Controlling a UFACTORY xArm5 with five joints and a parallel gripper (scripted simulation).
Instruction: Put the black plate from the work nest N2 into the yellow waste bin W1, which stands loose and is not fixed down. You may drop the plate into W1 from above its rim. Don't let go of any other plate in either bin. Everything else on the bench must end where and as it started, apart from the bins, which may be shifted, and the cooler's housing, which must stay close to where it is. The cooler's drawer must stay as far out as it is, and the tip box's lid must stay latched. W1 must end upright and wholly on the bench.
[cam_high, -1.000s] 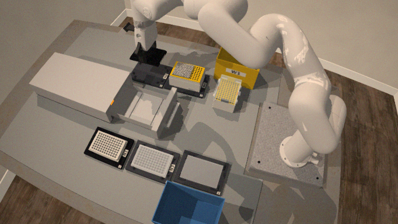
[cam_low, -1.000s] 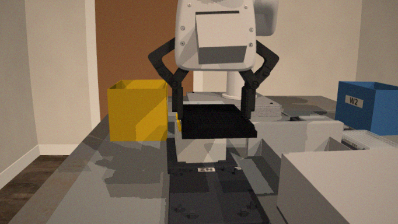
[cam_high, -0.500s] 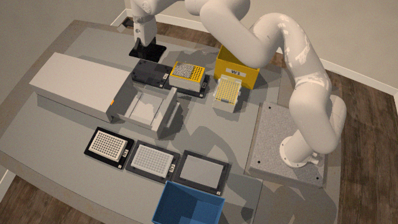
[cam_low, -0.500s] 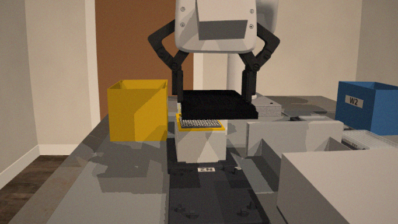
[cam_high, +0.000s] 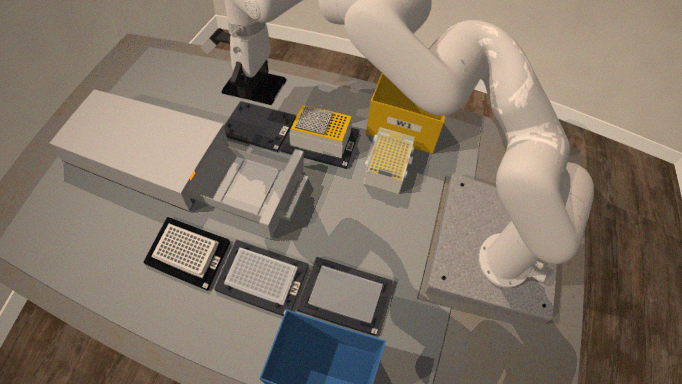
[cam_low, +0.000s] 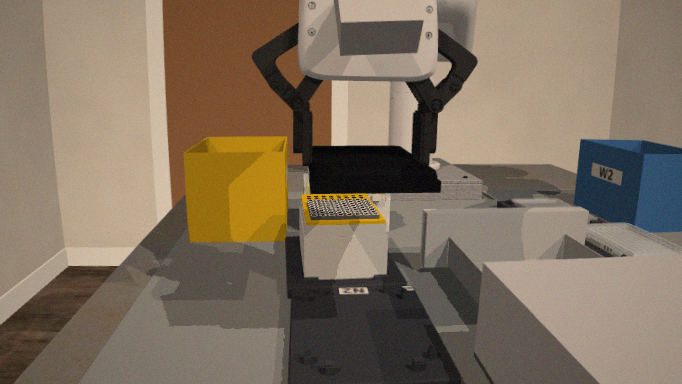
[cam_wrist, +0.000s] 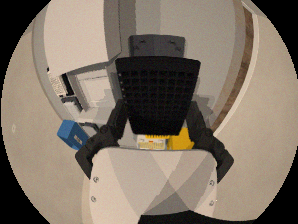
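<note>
Aloft, matte black and rectangular: plate (cam_low: 372, 170), flat slab with a fine grid of small wells across its top, best seen from the wrist (cam_wrist: 158, 96). Clamped between the two dark fingers (cam_low: 302, 131) of the hand (cam_low: 363, 145), fingers spread wide and pressed on opposite edges. Held level, well clear of the tabletop (cam_high: 100, 280), wells facing up toward the palm. Long axis running away from the camera in the exterior view; from the wrist, reaching out ahead of the palm, near end clear of the hand's housing.

Directly under and slightly ahead of the hand: dark empty nest (cam_high: 257, 125), tagged N2 (cam_low: 353, 290). Just past it on the same side, a white tip box (cam_low: 345, 240) with a yellow perforated top. Further beyond the tip box, yellow bin (cam_high: 405, 117) marked W1, upright, well apart from the plate. Beside the nest, a long grey cooler (cam_high: 130, 145) with its drawer (cam_high: 255, 187) pulled out. Far across from the hand, three more nests in a row, two with white plates (cam_high: 185, 248), and a blue bin (cam_low: 630, 180) marked W2.

Grey tabletop with hard-edged shadows, speckled pad (cam_high: 465, 225) under the arm's foot. Wood-plank floor (cam_high: 635, 240), pale walls with white skirting, brown panel (cam_low: 220, 75) behind the yellow bin.
</note>
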